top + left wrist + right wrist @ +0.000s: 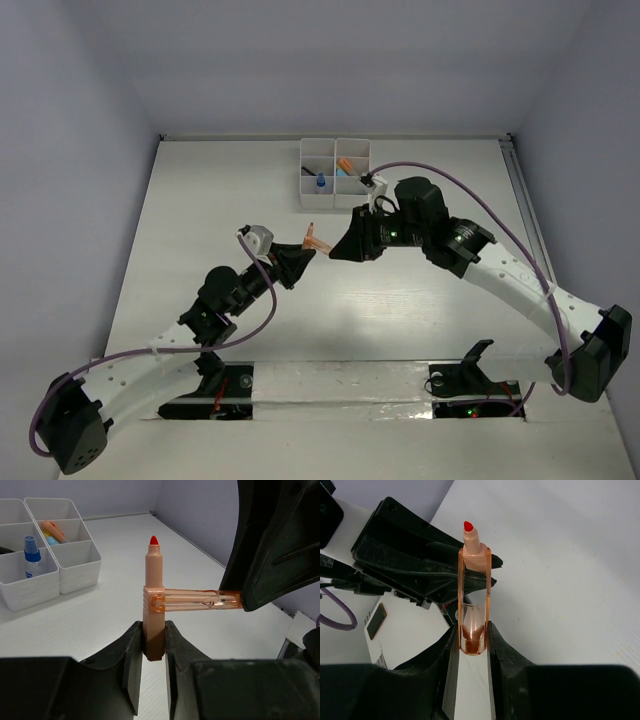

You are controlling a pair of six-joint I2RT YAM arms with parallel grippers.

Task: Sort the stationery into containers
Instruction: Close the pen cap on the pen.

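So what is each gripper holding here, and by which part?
The left gripper holds the marker by its bottom end; the right gripper holds the cap by its closed end.

The left gripper [154,642] and right gripper [472,641], bridged by marker [154,595] and cap [197,600], are blocking mid-table; the table [220,210] is lying open toward the organizer [336,150].

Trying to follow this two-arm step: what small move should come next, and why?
Probably the right gripper should swing the clear cap up in line with the marker. The left gripper grips the marker's base, its red tip bare, while the cap meets the barrel crosswise.
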